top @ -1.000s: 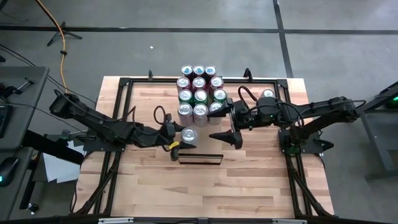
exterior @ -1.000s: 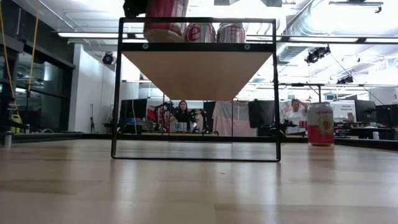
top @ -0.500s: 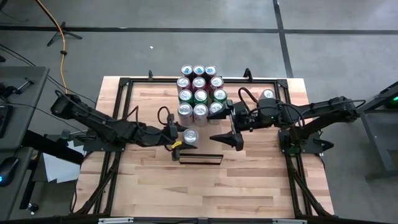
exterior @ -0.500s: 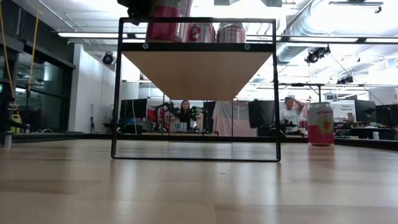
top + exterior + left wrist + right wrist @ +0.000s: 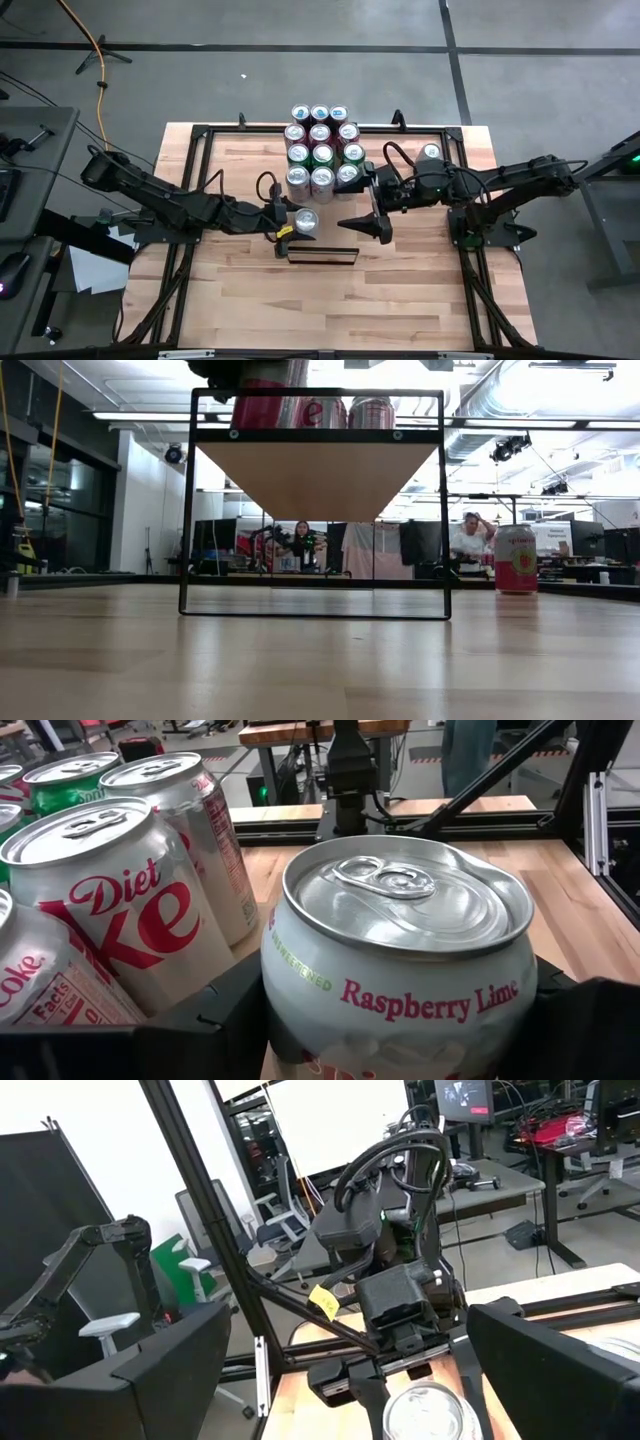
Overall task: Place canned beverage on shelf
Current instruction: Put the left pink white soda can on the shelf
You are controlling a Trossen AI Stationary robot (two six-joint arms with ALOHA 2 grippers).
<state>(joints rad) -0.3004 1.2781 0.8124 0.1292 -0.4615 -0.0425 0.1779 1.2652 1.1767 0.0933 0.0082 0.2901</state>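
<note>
We saw the left end effector (image 5: 297,222) holding the Raspberry Lime can (image 5: 400,950) above the shelf (image 5: 322,254), beside Diet Coke cans (image 5: 110,910). The right end effector (image 5: 380,210) stood wide nearby.

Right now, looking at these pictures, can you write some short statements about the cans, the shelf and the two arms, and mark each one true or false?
1. The left gripper holds the Raspberry Lime can. True.
2. The right gripper is shut on a can. False: its fingers stand open and hold nothing.
3. Diet Coke cans stand beside the held can. True.
4. The shelf is bare. False: cans stand on it.
5. A lone can stands on the table, right of the shelf in the low view. True.
</note>
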